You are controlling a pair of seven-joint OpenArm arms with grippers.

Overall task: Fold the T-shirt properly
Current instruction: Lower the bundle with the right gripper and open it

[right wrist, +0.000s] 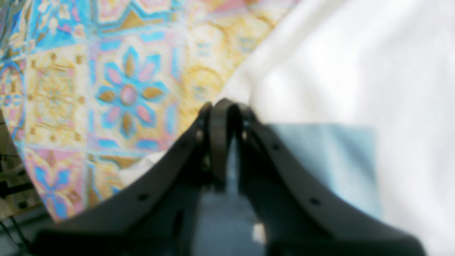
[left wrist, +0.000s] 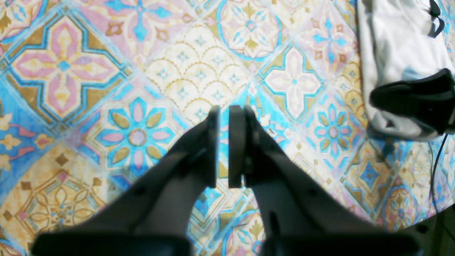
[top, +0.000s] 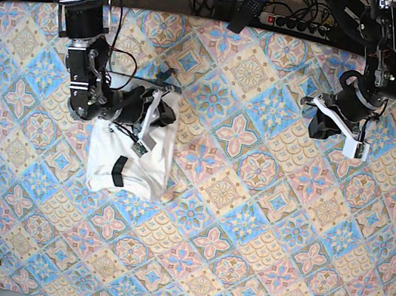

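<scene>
White T-shirt (top: pixel 132 156) folded, no print readable — both hands clenched, the left holding nothing.

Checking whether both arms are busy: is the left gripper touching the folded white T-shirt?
Apart. Base view shows the left gripper far across the patterned tablecloth from the folded white T-shirt.

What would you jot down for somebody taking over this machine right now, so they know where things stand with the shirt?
Left gripper: shut, empty, hanging above bare tablecloth, well away from the shirt.
Right gripper: jaws nearly together at the edge of the T-shirt; whether it pinches cloth is too blurred to tell.
T-shirt: a compact white bundle on the right arm's side of the table.
Done: it appears folded small.
Left: check the fold is tidy, then pull the right arm clear.
</scene>
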